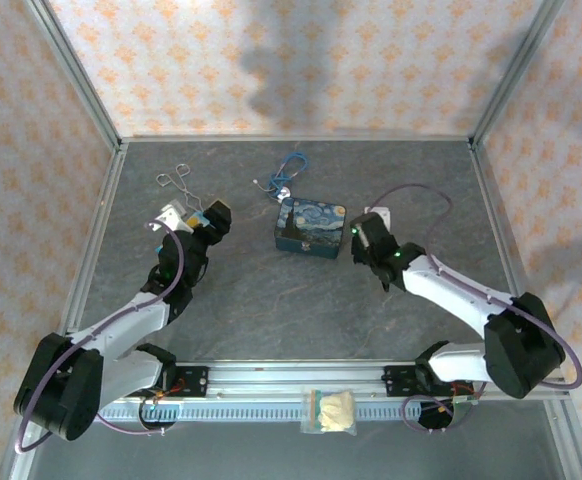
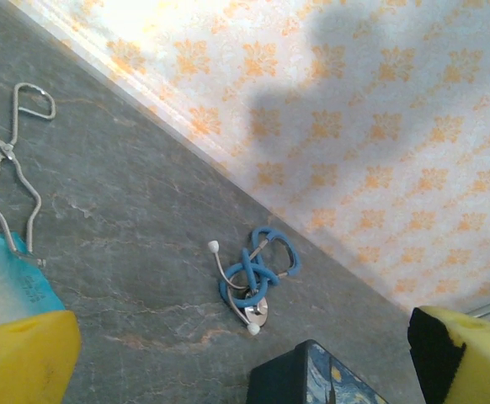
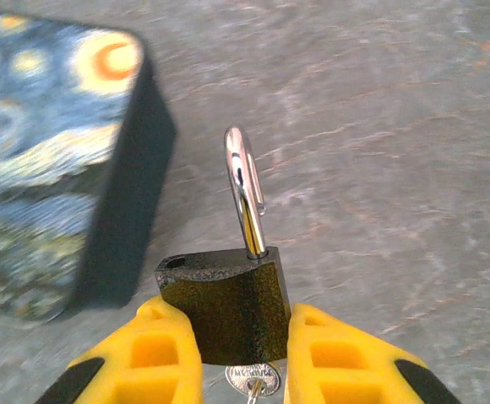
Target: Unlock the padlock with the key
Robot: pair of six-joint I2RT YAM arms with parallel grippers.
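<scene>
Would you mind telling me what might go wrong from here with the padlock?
The right claw pinches the padlock only by its lower sides, so it might slip or twist. The key sits in the lock between the fingers; opening the claw may drop both. The painted box stands close and could be bumped.

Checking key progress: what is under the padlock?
The key's silver head shows beneath the padlock, between the fingers of the right gripper; its shaft is hidden.

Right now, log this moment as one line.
right claw: shut on padlock | shackle: one leg out of body | key: in keyhole | left claw: open, nothing between fingers
</scene>
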